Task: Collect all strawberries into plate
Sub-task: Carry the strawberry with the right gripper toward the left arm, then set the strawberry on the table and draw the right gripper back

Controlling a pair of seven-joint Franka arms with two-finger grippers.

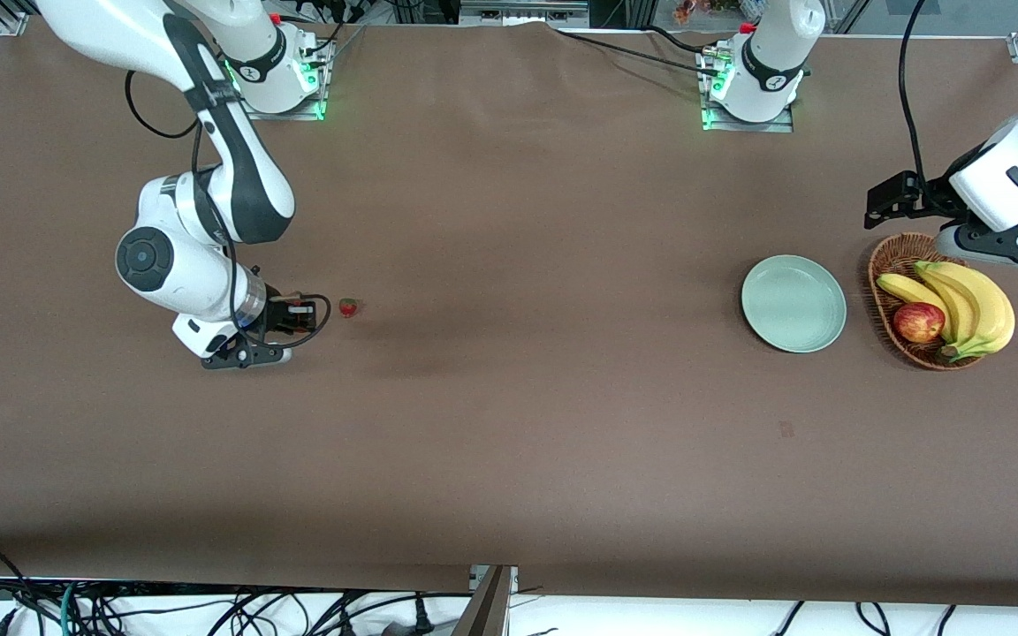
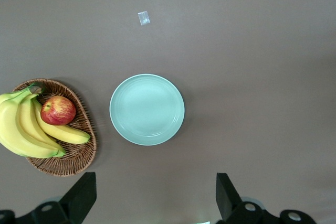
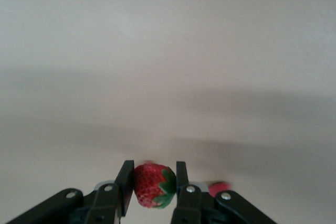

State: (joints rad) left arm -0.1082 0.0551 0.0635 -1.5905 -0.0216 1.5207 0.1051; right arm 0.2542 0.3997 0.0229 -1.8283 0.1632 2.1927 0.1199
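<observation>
From the front, the right gripper (image 1: 254, 352) sits low at the right arm's end of the table, one strawberry (image 1: 348, 307) lying just beside it. The plate (image 1: 793, 303) is well apart, bare cloth between, so the carry looks unobstructed.

The left wrist view shows the left gripper (image 2: 155, 203) waiting with fingers spread above the empty plate (image 2: 147, 109), the basket (image 2: 71, 150) alongside.

In the right wrist view, the jaws pinch a strawberry (image 3: 153, 185) across its middle. It looks soft and light; a gentle squeeze should do.
</observation>
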